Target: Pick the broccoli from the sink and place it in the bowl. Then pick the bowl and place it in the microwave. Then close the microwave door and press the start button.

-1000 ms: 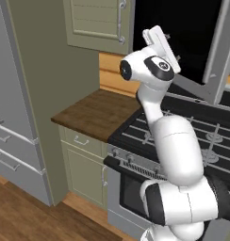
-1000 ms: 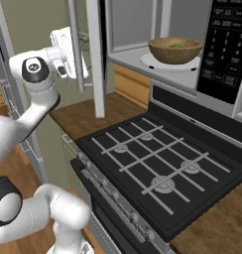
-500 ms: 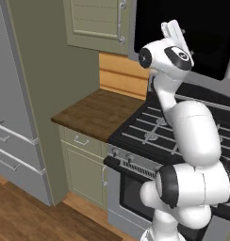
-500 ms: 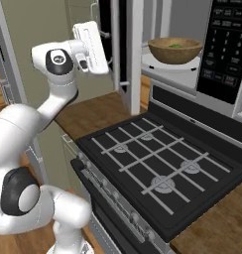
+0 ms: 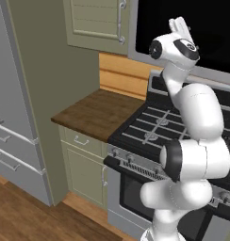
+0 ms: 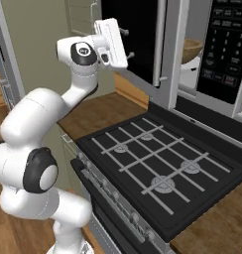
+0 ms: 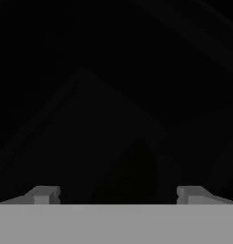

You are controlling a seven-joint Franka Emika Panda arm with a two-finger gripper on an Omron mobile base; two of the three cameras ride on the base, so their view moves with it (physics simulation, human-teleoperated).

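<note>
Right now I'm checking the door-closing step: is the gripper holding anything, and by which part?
Nothing is held. The gripper has its jaws spread wide against the black glass of the silver-framed microwave door, gripping no part of it.

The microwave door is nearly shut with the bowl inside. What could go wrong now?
The open tool presses its fingertips on the black glass of the microwave door; they might slip sideways. The door is not yet closed: a gap shows the bowl on the turntable, so it could stop short of latching. The start button on the keypad would then do nothing.
</note>
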